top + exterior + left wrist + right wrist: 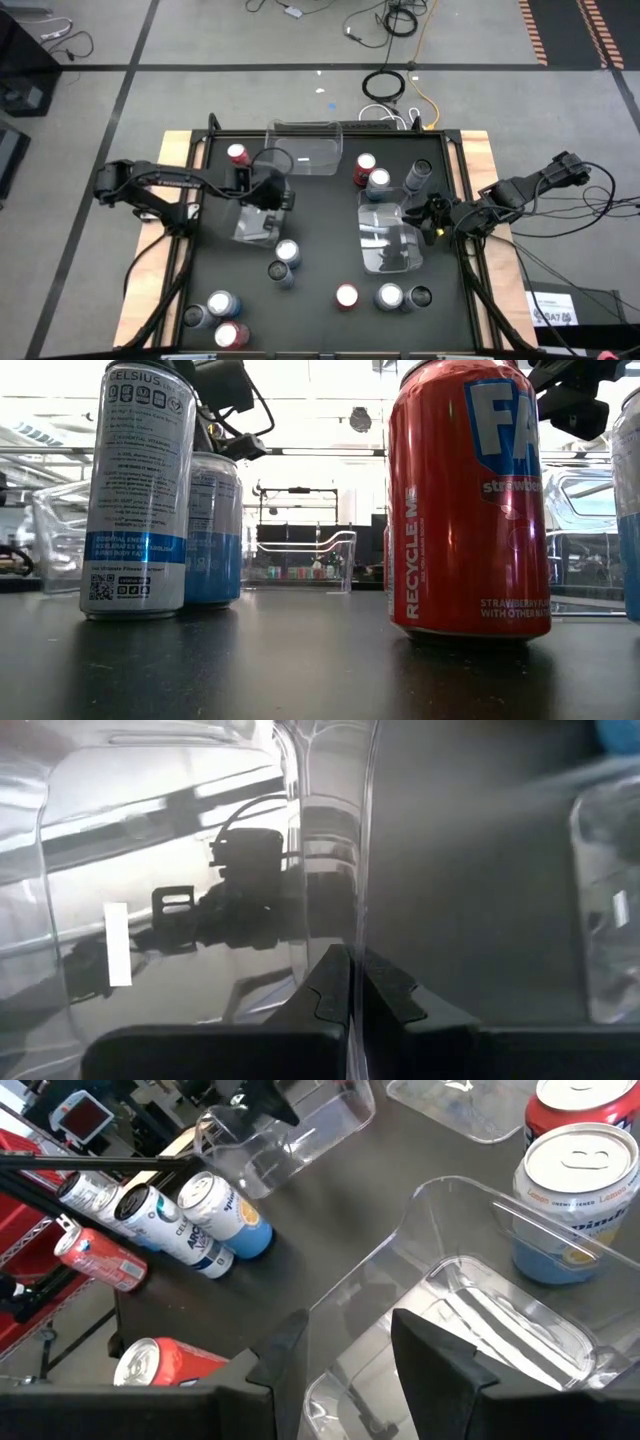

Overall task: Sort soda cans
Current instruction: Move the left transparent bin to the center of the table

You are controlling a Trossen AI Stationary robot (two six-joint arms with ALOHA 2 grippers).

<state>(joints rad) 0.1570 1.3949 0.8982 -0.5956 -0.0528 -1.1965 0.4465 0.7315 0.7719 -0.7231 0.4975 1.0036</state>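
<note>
Soda cans (287,252) scattered among three clear bins (390,240) on the table (320,300).

Red can (468,500) and neighbouring silver-blue can (629,510), both cut off by the low view's edges.

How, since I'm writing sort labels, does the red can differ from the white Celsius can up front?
The red can has a red body with white lettering; the Celsius can is silver-white with a blue band. The red can is stouter in proportion, the Celsius can slimmer. Both stand upright on the black tabletop.
</note>
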